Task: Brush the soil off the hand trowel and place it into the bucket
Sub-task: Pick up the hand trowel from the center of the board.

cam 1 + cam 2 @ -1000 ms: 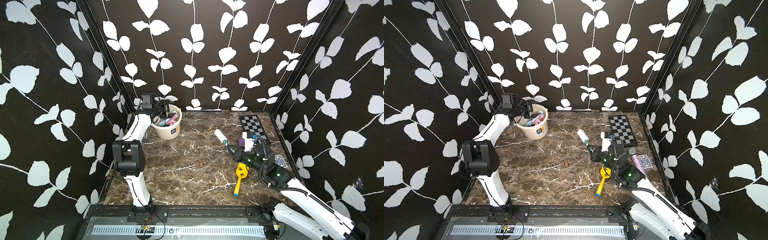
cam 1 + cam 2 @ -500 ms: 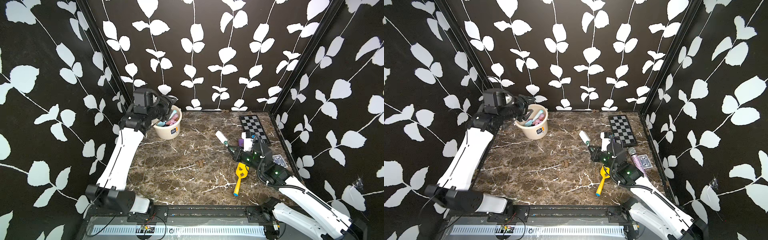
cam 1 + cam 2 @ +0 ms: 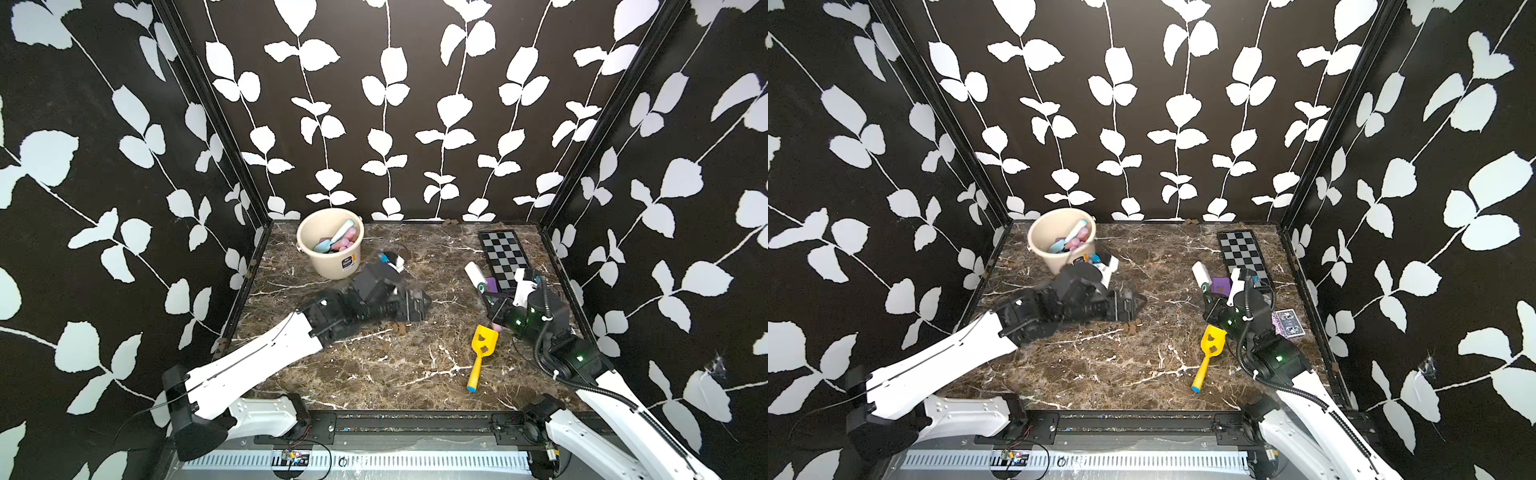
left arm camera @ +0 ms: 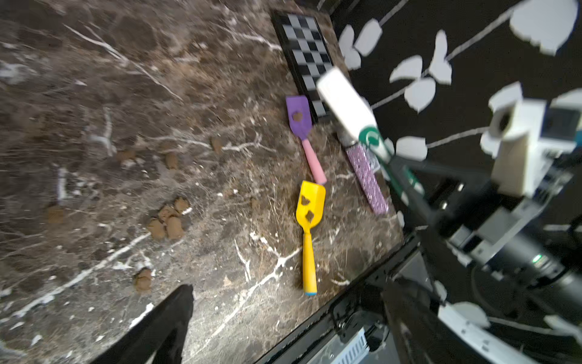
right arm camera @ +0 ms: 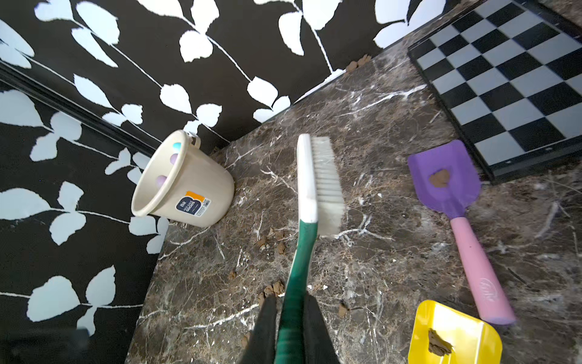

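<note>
A yellow hand trowel (image 3: 482, 345) (image 3: 1212, 347) (image 4: 310, 205) lies flat on the marble at the front right, with two clumps of soil (image 4: 305, 200) on its blade. Beside it lies a purple trowel (image 5: 447, 179) with a pink handle and one clump on its blade. The cream bucket (image 3: 328, 266) (image 3: 1054, 257) (image 5: 195, 189) stands at the back left and holds pastel trowels. My right gripper (image 5: 289, 321) (image 3: 494, 303) is shut on the green handle of a white-bristled brush (image 5: 324, 182), above the table near the purple trowel. My left gripper (image 3: 419, 303) (image 4: 289, 302), blurred, hangs open and empty over the table's middle.
Loose soil pellets (image 3: 446, 328) (image 4: 167, 220) are scattered across the marble, thickest by the left gripper. A checkerboard (image 3: 503, 257) lies at the back right. A glittery purple stick (image 4: 368, 179) and a card box (image 3: 1287, 324) lie along the right wall. Patterned walls close three sides.
My left arm has swung from the bucket's rim slightly up and across to the middle of the table, and its jaws have spread wide. The right arm with the brush has moved a little to the right.
</note>
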Tool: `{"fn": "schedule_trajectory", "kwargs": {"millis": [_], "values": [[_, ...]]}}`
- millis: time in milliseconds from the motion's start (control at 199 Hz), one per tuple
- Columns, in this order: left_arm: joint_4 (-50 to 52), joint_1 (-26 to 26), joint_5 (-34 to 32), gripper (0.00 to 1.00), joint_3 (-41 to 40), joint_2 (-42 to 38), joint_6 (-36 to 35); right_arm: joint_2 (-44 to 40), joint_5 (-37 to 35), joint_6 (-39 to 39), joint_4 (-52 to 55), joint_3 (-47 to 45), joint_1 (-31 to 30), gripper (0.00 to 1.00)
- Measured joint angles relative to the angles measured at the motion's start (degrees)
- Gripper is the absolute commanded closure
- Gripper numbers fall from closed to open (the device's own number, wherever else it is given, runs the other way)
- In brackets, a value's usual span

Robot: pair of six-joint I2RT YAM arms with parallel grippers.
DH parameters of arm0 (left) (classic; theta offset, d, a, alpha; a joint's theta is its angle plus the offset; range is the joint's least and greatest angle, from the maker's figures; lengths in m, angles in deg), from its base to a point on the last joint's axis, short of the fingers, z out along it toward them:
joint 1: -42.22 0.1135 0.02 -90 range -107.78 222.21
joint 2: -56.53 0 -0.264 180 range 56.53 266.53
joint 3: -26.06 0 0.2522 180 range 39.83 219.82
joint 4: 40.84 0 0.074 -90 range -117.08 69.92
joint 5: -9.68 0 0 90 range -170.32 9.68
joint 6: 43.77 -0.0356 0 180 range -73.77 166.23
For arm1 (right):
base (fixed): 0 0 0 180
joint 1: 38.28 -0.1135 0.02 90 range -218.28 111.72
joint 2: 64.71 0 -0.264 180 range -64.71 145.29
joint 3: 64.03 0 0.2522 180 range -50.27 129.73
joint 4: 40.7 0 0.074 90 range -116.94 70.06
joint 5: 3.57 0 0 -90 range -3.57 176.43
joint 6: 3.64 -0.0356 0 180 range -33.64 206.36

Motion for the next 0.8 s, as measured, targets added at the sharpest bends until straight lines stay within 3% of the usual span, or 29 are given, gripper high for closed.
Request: {"fn": "schedule_trajectory", "kwargs": {"millis": [201, 381, 542, 803], "values": [[-10.97, -16.72, -11.28, 0.01, -4.81, 9.44, -6.1, -5.64, -2.34, -0.63, 4.7, 0.0, 0.24, 1.0], [-20.24, -25.88, -18.62, 0.01, -4.81, 22.56, -9.81, -9.38, -3.1, -0.83, 7.67, -0.02, 0.26, 1.0], [-27.19, -30.21, -23.93, 0.01, -5.38, 31.71, -11.41, -12.57, -3.52, -0.59, 10.08, -0.02, 0.26, 1.0], [-37.11, -31.28, -32.94, 0.04, -7.93, 39.63, -11.74, -16.94, -3.67, -0.42, 12.07, -0.7, 0.26, 1.0]]}}
